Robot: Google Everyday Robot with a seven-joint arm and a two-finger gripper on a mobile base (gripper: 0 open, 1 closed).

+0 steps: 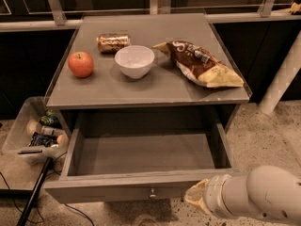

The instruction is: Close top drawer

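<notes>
The top drawer point(141, 185) of the grey cabinet is pulled wide open and its inside is empty. Its flat front faces me with a small round metal knob point(152, 192) at the centre. My gripper point(195, 197) comes in from the lower right on a thick white arm. Its tan tip is right at the drawer front, just right of the knob and at about its height. Whether it touches the front is not visible.
On the cabinet top point(103, 91) lie a red apple point(81, 63), a white bowl point(134, 60), a can on its side point(113, 42) and a chip bag point(200, 64). A clear bin of small items point(35, 135) stands on the floor at left. A white post point(282, 79) stands at right.
</notes>
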